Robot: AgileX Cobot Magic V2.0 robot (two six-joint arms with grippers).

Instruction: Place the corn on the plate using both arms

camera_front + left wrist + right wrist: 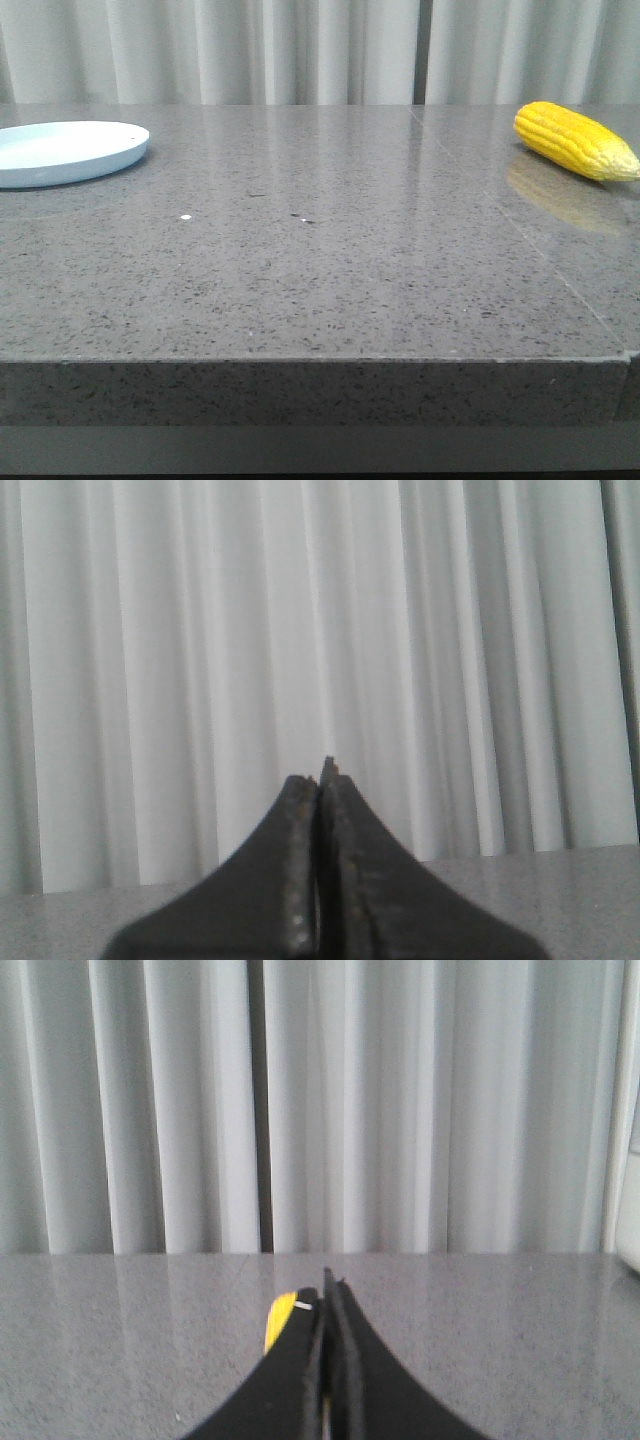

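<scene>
The yellow corn (575,139) lies on the grey table at the far right in the front view, its paler tip toward the right edge. The pale blue-white plate (62,150) sits at the far left, partly cut by the frame. Neither gripper shows in the front view. In the left wrist view my left gripper (322,780) is shut and empty, facing the curtain above the table. In the right wrist view my right gripper (326,1295) is shut and empty; a sliver of the corn (279,1320) shows just behind its fingers.
The grey speckled table (320,270) has a seam running along its right side. White curtains (300,50) hang behind it. The table's front edge is near the camera.
</scene>
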